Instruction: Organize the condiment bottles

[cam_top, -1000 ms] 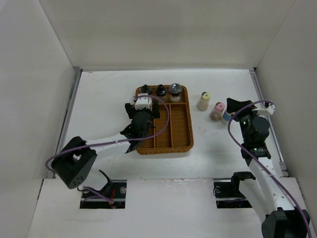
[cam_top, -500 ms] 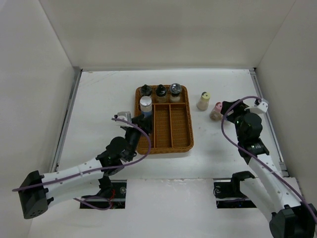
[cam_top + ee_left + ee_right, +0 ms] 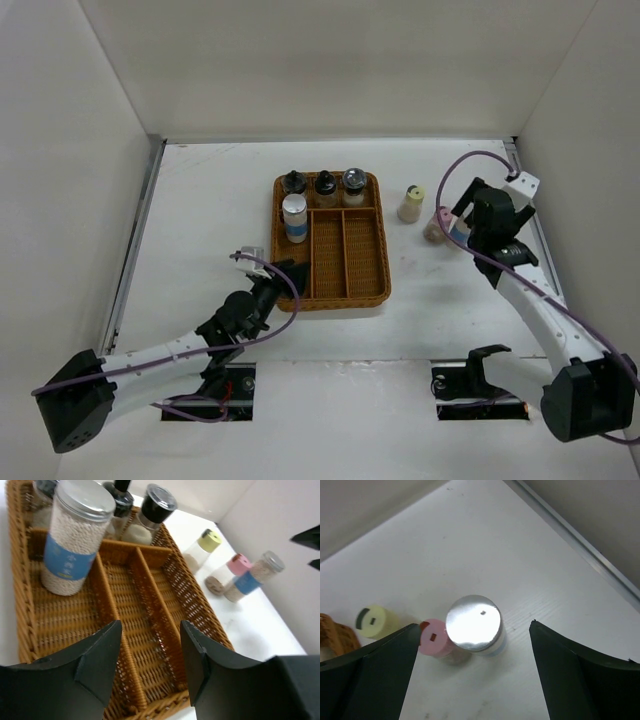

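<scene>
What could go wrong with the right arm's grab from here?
1. The right gripper hangs open over the silver-capped bottle, but the pink-capped bottle looks pressed against it. A descending finger may hit the pink cap, or the jaws may pinch both.
2. If the pink one tips, it may roll into the yellow-capped bottle close by.
3. The left gripper, open and empty, sits at the near edge of the wicker tray; a delivery there could crowd the arms.
</scene>
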{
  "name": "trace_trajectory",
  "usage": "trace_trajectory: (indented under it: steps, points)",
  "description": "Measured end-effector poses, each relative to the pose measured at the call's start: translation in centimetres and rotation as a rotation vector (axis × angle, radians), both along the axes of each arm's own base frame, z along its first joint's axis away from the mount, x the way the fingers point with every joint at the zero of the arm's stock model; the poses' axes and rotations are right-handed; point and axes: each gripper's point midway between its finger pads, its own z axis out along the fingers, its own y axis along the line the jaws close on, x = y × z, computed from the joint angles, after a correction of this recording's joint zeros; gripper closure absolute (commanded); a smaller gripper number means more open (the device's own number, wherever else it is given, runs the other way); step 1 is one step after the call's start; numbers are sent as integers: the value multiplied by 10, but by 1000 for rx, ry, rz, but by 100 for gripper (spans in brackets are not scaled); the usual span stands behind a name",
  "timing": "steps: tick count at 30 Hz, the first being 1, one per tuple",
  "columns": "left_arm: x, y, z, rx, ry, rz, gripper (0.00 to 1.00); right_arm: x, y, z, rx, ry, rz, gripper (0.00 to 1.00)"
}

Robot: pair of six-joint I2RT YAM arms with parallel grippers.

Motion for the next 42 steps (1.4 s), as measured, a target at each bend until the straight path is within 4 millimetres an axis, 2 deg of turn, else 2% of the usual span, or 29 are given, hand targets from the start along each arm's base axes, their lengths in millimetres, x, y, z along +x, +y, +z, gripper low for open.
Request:
trace_trajectory:
  steps: [6, 12, 16, 22, 29, 32, 35, 37, 39, 42]
  points:
    - [-7, -2, 3, -64, 1, -42, 51, -2, -11, -16, -60, 97, -35, 1]
    - [-6, -8, -7, -63, 32, -64, 51, 12, -4, -39, -67, 176, -8, 2]
    - [-6, -10, -8, -68, 39, -70, 51, 21, -5, -55, -55, 207, 9, 6]
    - [-6, -13, -8, -79, 38, -75, 51, 35, -13, -63, -35, 198, -1, 22]
    - [-5, -16, -13, -71, 49, -81, 50, 43, -12, -70, -12, 192, 3, 48]
    - [-5, -16, -14, -70, 51, -82, 50, 43, -15, -69, 1, 183, -9, 52]
    - [-5, -17, -17, -64, 56, -84, 50, 36, -19, -66, 7, 174, -25, 53]
    - [-5, -17, -16, -66, 55, -85, 50, 25, -23, -54, 0, 156, -42, 55]
    - [-5, -17, -17, -65, 56, -84, 50, 13, -28, -28, -12, 99, -65, 55]
    - [-5, -17, -18, -62, 58, -85, 50, -4, -28, 24, -27, -32, -85, 55]
